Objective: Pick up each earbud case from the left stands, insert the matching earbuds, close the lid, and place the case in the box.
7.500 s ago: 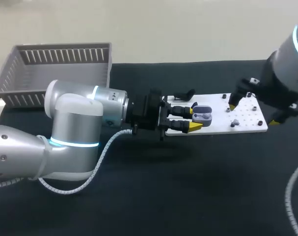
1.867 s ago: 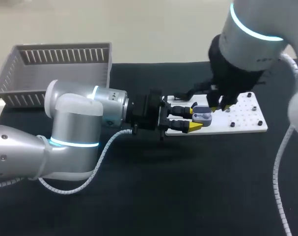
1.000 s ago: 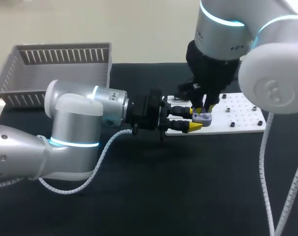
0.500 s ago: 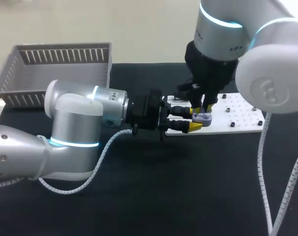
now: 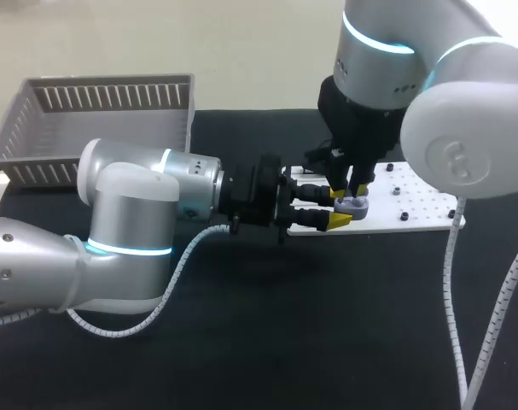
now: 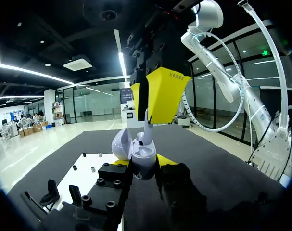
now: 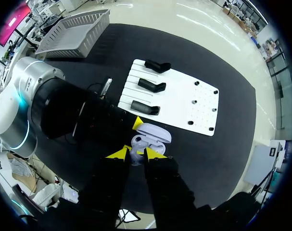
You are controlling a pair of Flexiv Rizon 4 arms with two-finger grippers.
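Two grippers meet above the white board point(image 5: 422, 203): the left gripper point(image 5: 335, 205) lies level, its fingers clamped from both sides on the base of the case point(image 5: 355, 203), which sits mouth up with its lid point(image 6: 121, 144) swung open to one side. Directly above, the right gripper point(image 5: 348, 190) points straight down, tips narrow, pinching an earbud point(image 6: 146, 126) that stands upright, stem up, lower end at the case's mouth. Three black stands point(image 7: 152, 85) lie on the board, and the basket point(image 5: 96, 111) sits at the table's far left

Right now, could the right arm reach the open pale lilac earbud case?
Probably yes: the right hand, gripping a white earbud, hangs unobstructed directly over the open pale lilac earbud case in the left hand.
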